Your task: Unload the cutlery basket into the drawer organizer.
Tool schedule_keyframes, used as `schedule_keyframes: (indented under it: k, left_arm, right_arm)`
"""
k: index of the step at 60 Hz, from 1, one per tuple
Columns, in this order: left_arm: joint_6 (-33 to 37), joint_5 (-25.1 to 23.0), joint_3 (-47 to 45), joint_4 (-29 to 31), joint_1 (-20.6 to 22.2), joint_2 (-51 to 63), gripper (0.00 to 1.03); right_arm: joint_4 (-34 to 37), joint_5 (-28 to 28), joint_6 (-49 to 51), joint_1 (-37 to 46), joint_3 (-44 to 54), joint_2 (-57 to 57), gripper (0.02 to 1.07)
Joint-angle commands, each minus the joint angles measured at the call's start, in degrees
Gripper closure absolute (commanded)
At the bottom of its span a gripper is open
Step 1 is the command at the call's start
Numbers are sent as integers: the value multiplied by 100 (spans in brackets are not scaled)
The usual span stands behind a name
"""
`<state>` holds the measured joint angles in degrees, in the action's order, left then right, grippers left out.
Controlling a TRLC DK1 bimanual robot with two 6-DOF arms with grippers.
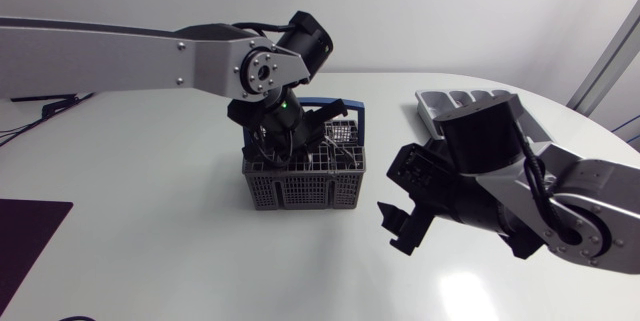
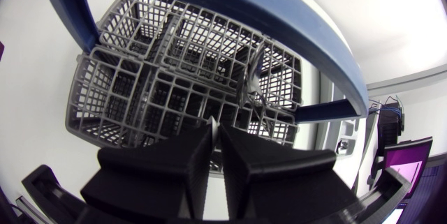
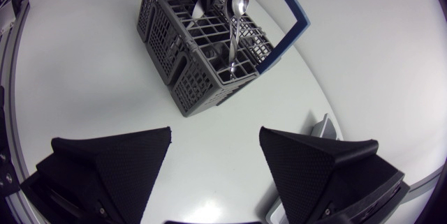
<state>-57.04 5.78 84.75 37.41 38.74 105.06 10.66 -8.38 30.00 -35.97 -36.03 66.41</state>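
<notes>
- Now the pick step: left end effector (image 2: 215, 123) is just above the compartments of the cutlery basket (image 1: 305, 189) mid-tabletop, closed to a slit (pinching a handle? cannot tell).
- Spoon (image 3: 237, 4) stands in the basket, bowl up, long axis vertical.
- Next move, I'd say: a straight lift, then across to the drawer organizer (image 1: 440, 103). Right end effector (image 3: 215, 132) hangs wide open.

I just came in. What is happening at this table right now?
Two robot arms are working on a cutlery basket. The left gripper hangs just above the basket's compartments with its fingers closed together. Whether they hold anything is not visible. A spoon stands upright in the basket. The right gripper hangs beside the basket, fingers open and empty. The drawer organizer lies beyond it, partly hidden.
</notes>
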Motion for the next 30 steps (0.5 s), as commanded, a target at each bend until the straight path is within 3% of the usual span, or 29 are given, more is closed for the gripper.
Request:
schedule_keyframes:
  k: [1,30]
  left_arm:
    - [-106,46,-143,-14,55,-73,98]
    - [-18,169,-459,-32,72,-512,98]
  right_arm:
    - [-28,-49,-64,-51,149,74,16]
    - [-90,-102,-64,-121,158,82,16]
